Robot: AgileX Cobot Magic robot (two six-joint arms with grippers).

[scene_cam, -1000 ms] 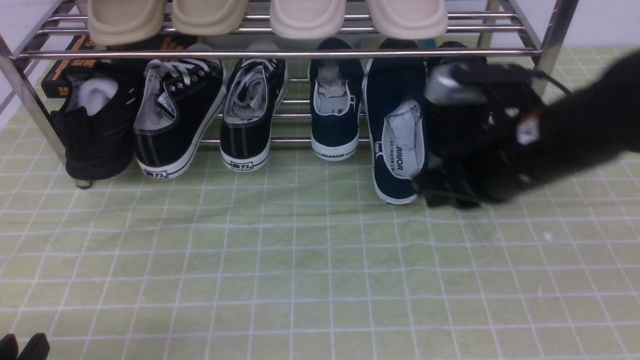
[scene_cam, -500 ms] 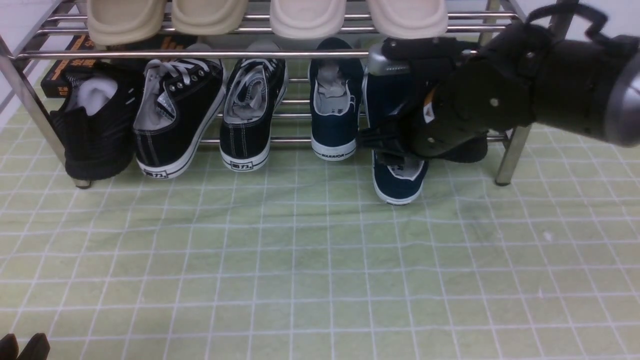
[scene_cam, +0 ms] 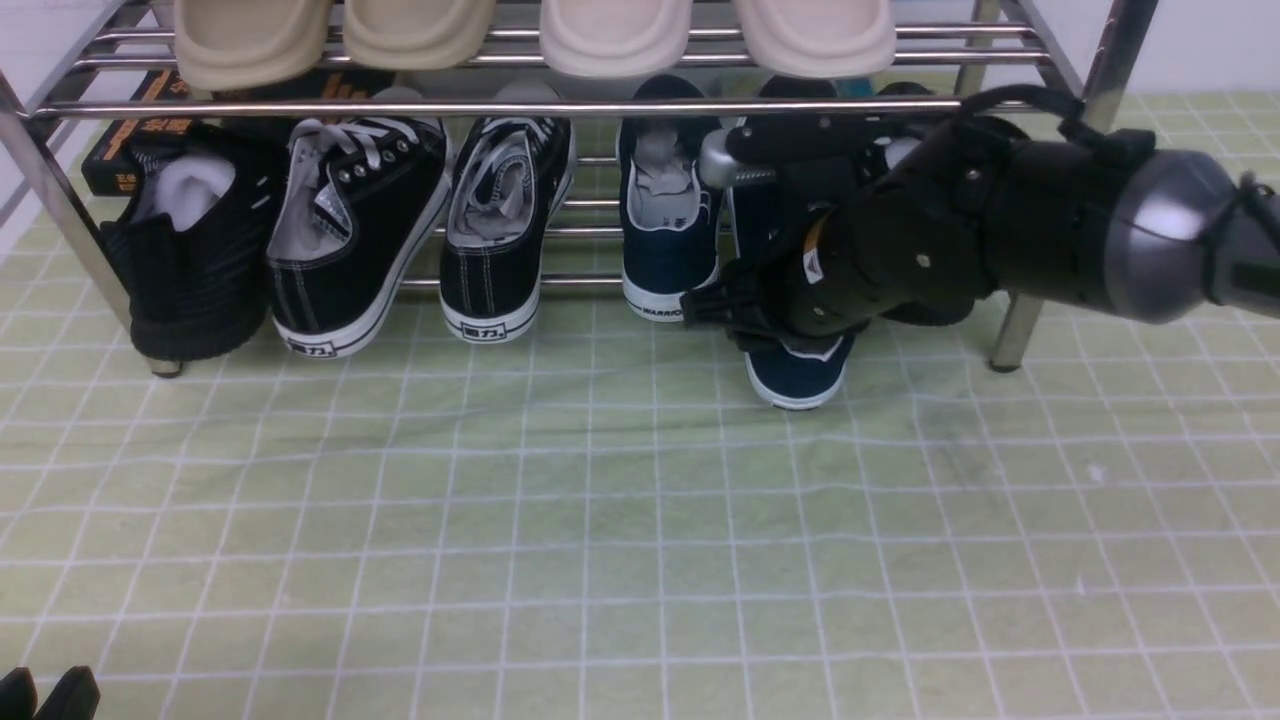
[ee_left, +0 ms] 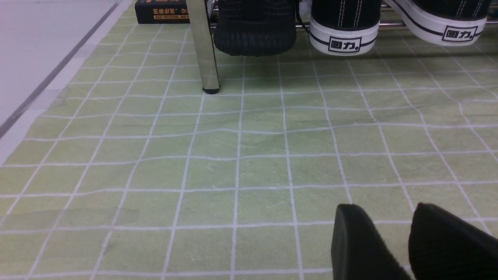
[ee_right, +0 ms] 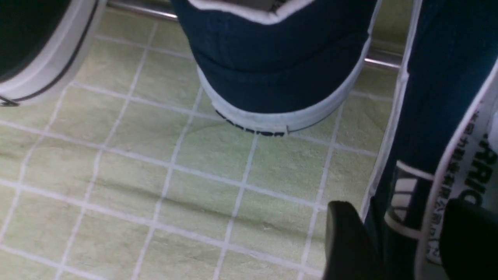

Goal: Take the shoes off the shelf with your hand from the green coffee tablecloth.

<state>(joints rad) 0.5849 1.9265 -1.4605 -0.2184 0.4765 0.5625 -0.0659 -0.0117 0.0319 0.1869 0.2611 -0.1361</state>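
Reading WARRIOR on navy shoe heel [scene_cam: 667, 300]

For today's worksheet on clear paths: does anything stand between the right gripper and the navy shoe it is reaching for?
Nothing visible does. The right gripper has one finger on each side of the pulled-out navy shoe's side wall.

navy shoe [ee_right: 412, 128] side wall sits between black fingers [ee_right: 346, 241], second navy shoe [ee_right: 280, 66] heel beside it above green grid cloth [ee_right: 136, 175]
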